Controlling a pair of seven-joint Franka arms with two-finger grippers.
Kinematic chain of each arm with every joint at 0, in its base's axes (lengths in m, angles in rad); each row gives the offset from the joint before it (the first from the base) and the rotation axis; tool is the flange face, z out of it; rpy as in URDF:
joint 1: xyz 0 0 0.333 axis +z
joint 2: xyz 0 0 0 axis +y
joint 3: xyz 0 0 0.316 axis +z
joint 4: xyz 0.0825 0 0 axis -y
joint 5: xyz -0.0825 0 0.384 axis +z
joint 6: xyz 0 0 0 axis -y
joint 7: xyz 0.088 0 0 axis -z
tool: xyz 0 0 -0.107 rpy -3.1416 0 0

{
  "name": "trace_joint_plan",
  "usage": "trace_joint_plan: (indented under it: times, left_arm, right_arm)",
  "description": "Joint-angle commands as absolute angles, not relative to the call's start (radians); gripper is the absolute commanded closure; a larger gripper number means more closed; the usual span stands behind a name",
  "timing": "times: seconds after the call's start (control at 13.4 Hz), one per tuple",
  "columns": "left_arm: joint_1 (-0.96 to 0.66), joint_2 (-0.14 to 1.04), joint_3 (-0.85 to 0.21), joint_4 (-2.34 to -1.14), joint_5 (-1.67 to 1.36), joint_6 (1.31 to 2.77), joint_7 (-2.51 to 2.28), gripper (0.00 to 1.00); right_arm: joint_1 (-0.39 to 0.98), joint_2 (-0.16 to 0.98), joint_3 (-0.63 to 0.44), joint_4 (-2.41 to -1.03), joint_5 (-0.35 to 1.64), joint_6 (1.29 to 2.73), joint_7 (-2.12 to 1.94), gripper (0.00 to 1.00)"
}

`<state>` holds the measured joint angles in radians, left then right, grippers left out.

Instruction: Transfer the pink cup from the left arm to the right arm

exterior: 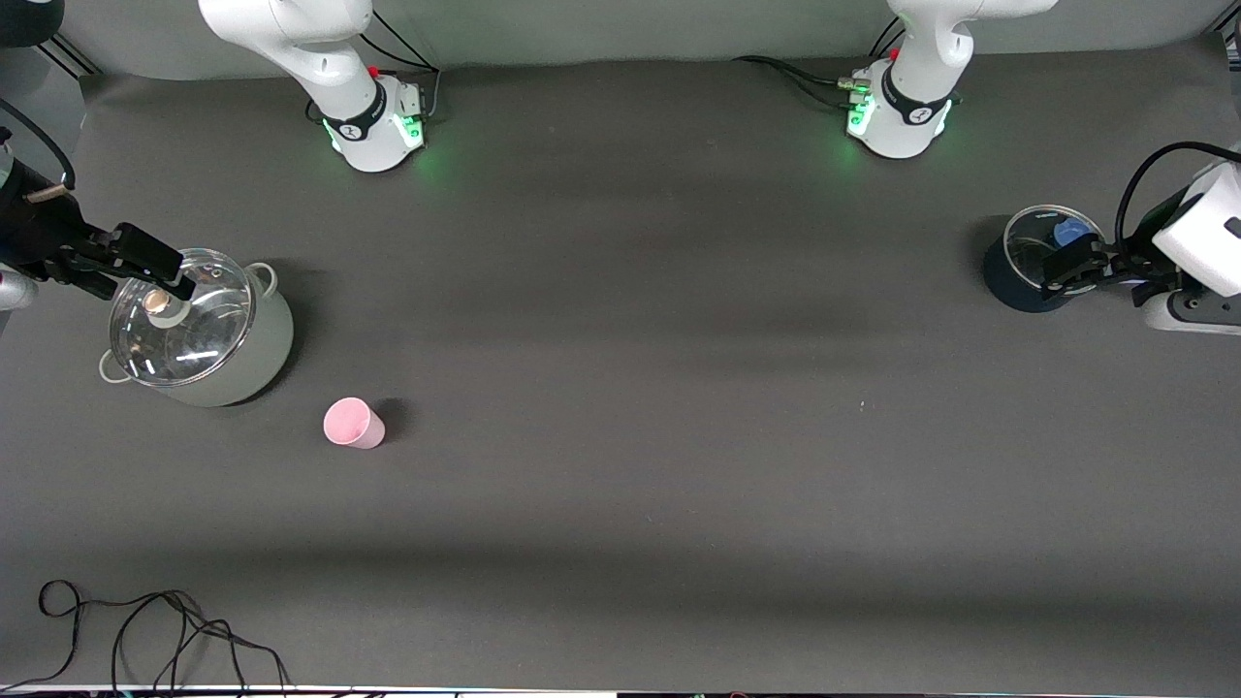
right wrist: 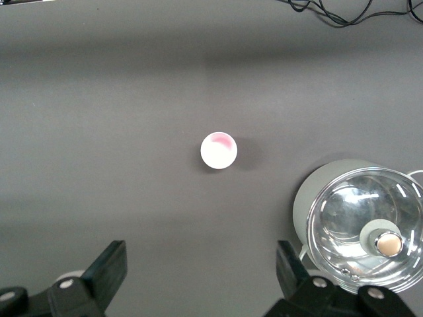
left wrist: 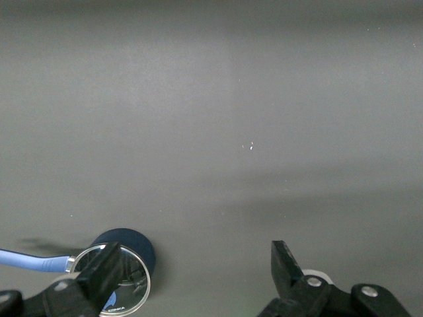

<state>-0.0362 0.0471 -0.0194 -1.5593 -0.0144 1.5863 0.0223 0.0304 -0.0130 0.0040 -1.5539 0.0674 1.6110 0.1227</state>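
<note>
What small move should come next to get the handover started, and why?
Probably bring the left gripper, now over the dark blue pot, across toward the pink cup. The cup stands upright and untouched near the grey lidded pot, under the right gripper. Both grippers' fingers are open and empty.
</note>
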Motion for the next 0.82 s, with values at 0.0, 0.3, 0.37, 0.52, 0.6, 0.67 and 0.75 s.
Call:
trace_joint_plan:
  times: [0.0, 0.3, 0.37, 0.52, 0.6, 0.67, 0.75]
  left_arm:
    - [-0.041, 0.043, -0.02, -1.551, -0.009, 1.591, 0.015, 0.0]
    - [-0.041, 0.043, -0.02, -1.551, -0.009, 1.591, 0.015, 0.0]
    - [-0.041, 0.043, -0.02, -1.551, -0.009, 1.591, 0.015, 0.0]
    - [-0.041, 0.043, -0.02, -1.548, -0.009, 1.589, 0.015, 0.0]
    - [-0.041, 0.043, -0.02, -1.548, -0.009, 1.589, 0.015, 0.0]
    - [-0.041, 0.043, -0.02, -1.548, -0.009, 1.589, 0.015, 0.0]
    - [-0.041, 0.043, -0.02, -1.548, -0.009, 1.589, 0.015, 0.0]
  right_arm:
    - [0.054, -0.011, -0.011, -1.545, 0.072, 1.623, 0.126, 0.0]
    - [0.066, 0.002, -0.021, -1.536, 0.071, 1.655, 0.126, 0.0]
    - [0.067, 0.002, -0.028, -1.536, 0.071, 1.655, 0.124, 0.0]
    - [0.063, 0.005, -0.031, -1.519, 0.069, 1.652, 0.126, 0.0]
    - [0.061, 0.018, -0.029, -1.505, 0.071, 1.651, 0.126, 0.0]
    - [0.061, 0.02, -0.029, -1.505, 0.071, 1.649, 0.126, 0.0]
    - [0.063, 0.021, -0.029, -1.503, 0.071, 1.646, 0.127, 0.0]
